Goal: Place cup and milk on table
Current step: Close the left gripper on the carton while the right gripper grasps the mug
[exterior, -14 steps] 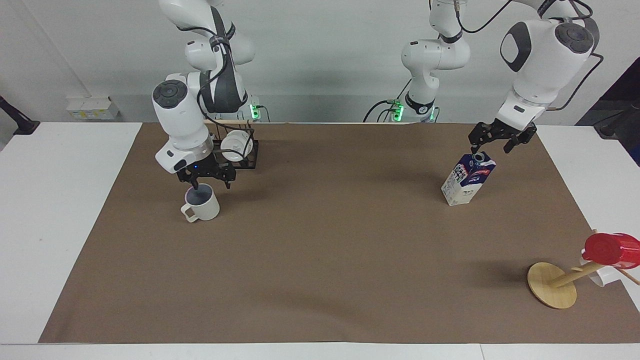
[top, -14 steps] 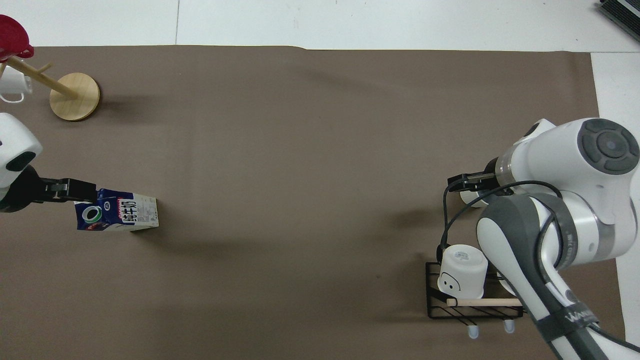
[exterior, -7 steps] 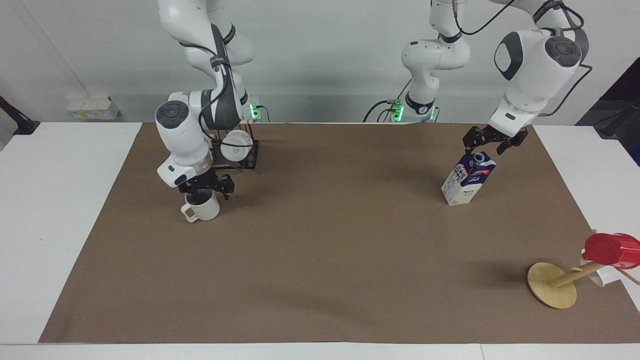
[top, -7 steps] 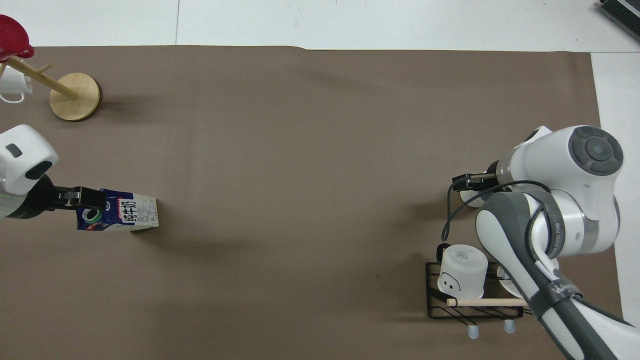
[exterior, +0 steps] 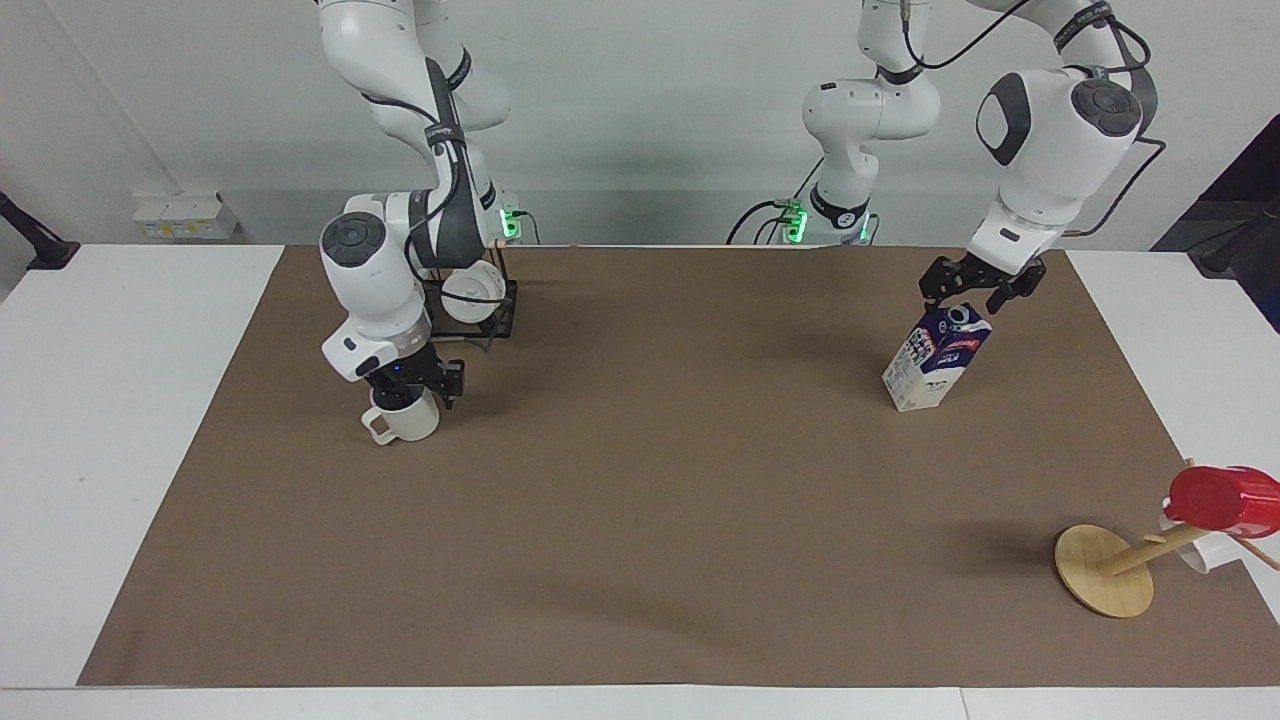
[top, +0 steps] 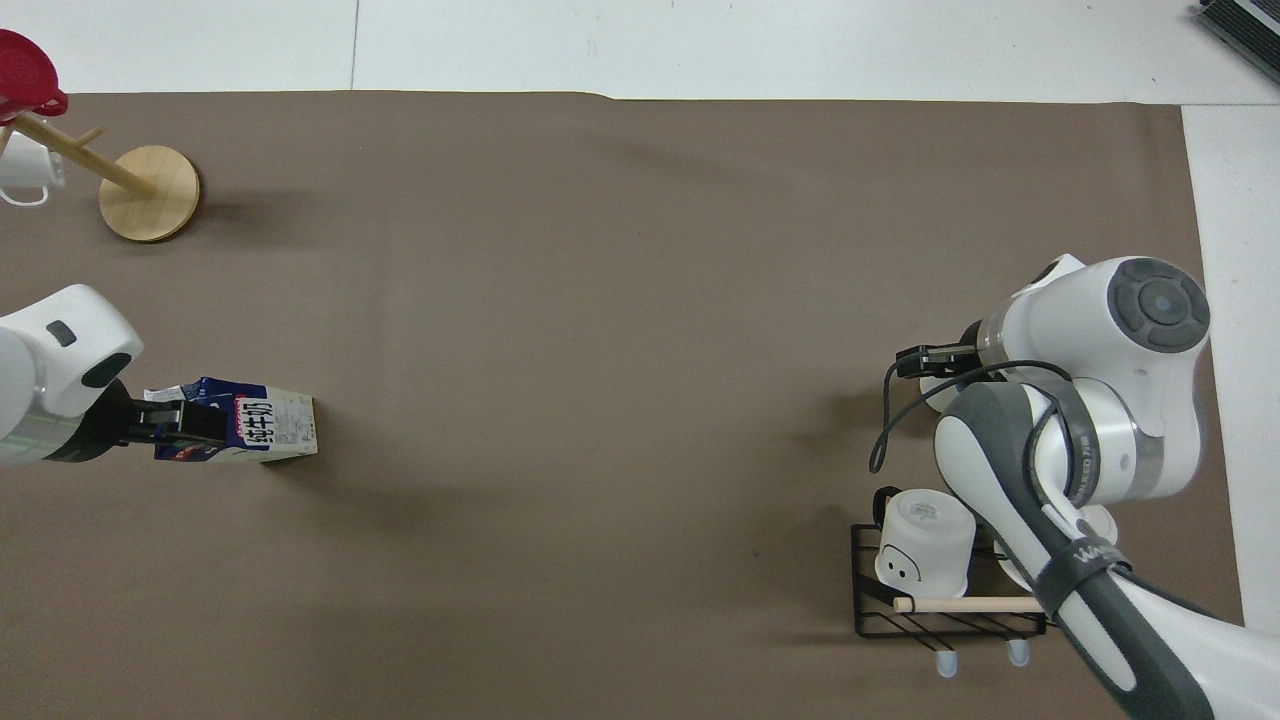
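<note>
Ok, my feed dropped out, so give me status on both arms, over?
Left gripper open, over the milk cap. Right gripper down at the cup rim. Both items standing on the table. Nothing in the way.

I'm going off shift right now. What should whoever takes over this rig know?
Right pincer: at the cup's rim, grip unclear.
Left pincer: open, over the milk's top.
Cup stands on the table beside the wire rack; milk stands toward the left arm's end.
Done: both arms at their things.
Left: likely grip, carry and set down each.
</note>
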